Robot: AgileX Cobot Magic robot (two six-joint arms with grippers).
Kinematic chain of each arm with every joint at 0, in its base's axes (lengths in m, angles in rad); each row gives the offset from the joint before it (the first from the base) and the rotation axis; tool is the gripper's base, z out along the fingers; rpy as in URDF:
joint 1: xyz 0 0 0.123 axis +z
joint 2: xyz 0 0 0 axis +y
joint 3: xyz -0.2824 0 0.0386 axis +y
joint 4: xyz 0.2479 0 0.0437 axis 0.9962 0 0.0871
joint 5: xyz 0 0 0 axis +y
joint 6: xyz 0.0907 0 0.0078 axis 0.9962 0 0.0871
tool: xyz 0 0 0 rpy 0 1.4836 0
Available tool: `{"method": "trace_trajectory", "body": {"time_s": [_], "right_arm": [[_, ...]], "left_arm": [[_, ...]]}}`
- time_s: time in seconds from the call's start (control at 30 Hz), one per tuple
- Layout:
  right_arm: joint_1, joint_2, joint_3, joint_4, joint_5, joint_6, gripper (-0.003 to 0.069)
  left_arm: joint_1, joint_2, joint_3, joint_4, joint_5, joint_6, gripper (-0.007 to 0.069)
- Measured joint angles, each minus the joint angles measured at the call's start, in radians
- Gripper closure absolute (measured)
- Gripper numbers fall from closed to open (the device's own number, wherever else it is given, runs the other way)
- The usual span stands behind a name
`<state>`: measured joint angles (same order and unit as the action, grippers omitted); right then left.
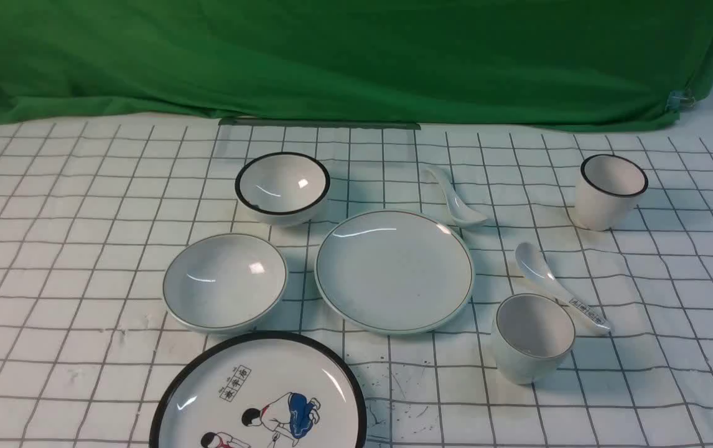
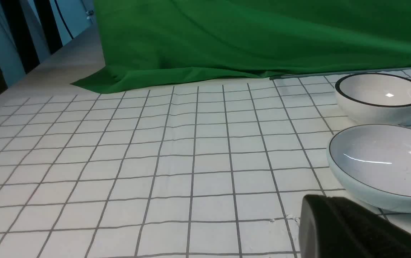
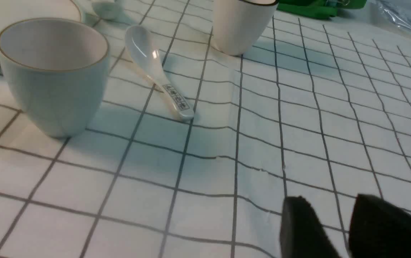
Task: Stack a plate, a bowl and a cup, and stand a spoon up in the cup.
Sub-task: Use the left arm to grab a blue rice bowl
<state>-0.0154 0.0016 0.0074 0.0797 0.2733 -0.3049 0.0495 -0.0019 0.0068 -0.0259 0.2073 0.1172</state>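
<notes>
Arms low over white gridded desk (image 1: 51, 249), unseen in front view; right tool (image 3: 341, 224) slightly parted, empty; left tool (image 2: 352, 229) shows one pad, state unreadable. Pale round plate (image 1: 394, 270) mid-desk: shallow pale bowl (image 1: 224, 281) left, handleless pale cup (image 1: 532, 337) near-right, plain white spoon (image 1: 456, 199) behind.

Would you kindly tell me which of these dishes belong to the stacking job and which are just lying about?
For the job: plain plate, wide shallow bowl, thin-rimmed cup, unmarked spoon.

Just lying about: cartoon plate, black-rimmed bowl, black-rimmed cup, lettered spoon.
</notes>
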Motion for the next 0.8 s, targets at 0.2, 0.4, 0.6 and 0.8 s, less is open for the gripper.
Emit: {"method": "trace_trajectory", "body": {"time_s": [0.2, 0.4, 0.6, 0.8], "right_arm": [[0.0, 0.0, 0.0, 0.0, 0.0, 0.0, 0.041], [0.0, 0.0, 0.0, 0.0, 0.0, 0.0, 0.041], [0.0, 0.0, 0.0, 0.0, 0.0, 0.0, 0.041], [0.0, 0.0, 0.0, 0.0, -0.02, 0.0, 0.041]], "left_arm": [[0.0, 0.0, 0.0, 0.0, 0.0, 0.0, 0.0604], [0.0, 0.0, 0.0, 0.026, -0.021, 0.006, 0.0604], [0.0, 0.0, 0.0, -0.216, -0.312, -0.196, 0.0604], [0.0, 0.0, 0.0, -0.301, -0.637, -0.377, 0.0604]]}}
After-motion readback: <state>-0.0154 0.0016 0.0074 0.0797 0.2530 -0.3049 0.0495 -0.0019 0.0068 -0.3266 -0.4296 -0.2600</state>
